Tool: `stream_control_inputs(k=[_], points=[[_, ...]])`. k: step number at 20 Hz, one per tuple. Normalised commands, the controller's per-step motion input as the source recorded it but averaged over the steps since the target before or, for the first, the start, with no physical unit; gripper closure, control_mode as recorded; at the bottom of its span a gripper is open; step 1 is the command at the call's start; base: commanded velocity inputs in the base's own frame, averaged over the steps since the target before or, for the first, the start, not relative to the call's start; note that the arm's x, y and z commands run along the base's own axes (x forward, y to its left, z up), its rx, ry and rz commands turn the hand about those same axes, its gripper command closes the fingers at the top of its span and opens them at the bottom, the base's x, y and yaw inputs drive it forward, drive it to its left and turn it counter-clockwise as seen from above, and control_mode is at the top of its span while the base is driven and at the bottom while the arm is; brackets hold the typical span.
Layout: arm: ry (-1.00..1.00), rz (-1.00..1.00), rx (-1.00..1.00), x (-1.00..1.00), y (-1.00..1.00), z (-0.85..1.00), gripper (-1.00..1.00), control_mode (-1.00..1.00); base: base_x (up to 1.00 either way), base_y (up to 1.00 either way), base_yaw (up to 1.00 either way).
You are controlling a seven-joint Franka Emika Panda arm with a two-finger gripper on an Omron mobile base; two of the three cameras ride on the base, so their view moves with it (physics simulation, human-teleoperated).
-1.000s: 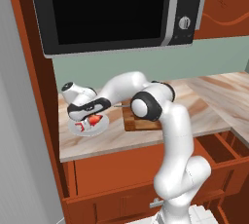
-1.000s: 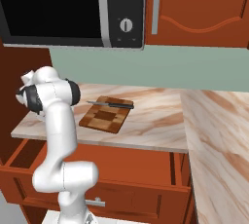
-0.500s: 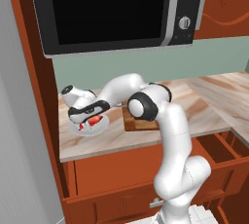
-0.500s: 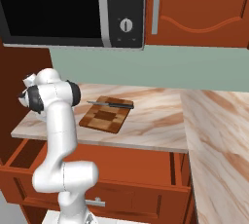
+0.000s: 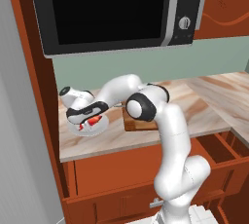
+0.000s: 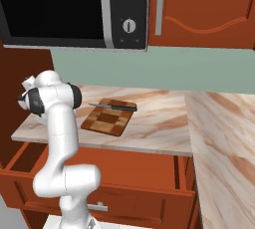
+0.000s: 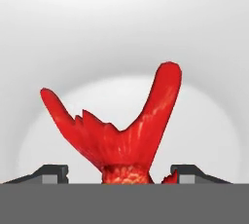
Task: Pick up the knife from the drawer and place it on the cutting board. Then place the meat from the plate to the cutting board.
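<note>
The red-orange meat [image 7: 121,140] lies on the white plate [image 7: 121,38], its forked tail pointing away from the hand. My gripper [image 7: 119,175] is down on the plate, open, with a finger on each side of the fish's body and a small gap at each. From the left base the gripper [image 5: 87,120] sits over the meat [image 5: 94,120] on the plate [image 5: 93,129] at the counter's left end. The knife [image 6: 114,106] rests across the far edge of the checkered cutting board [image 6: 107,121]. The drawer [image 6: 124,193] stands pulled out below the counter.
A microwave [image 6: 74,9] hangs low over the counter, above the arm. A tall reddish-brown cabinet wall [image 5: 34,96] rises just left of the plate. The marble counter [image 6: 164,123] runs right and turns toward the camera at the corner.
The fingers are still open around the meat. The hand has settled slightly onto the plate; the rest of the scene is unchanged.
</note>
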Motion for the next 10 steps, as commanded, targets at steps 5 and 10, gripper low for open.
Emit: stream_control_inputs(k=[5,10], points=[[0.0,0.0,0.0,0.0,0.0,0.0,1.0,-1.0,0.0,0.0,0.0],[-0.07,0.0,0.0,-0.02,0.0,0.2,1.0,-1.0,0.0,0.0,0.0]])
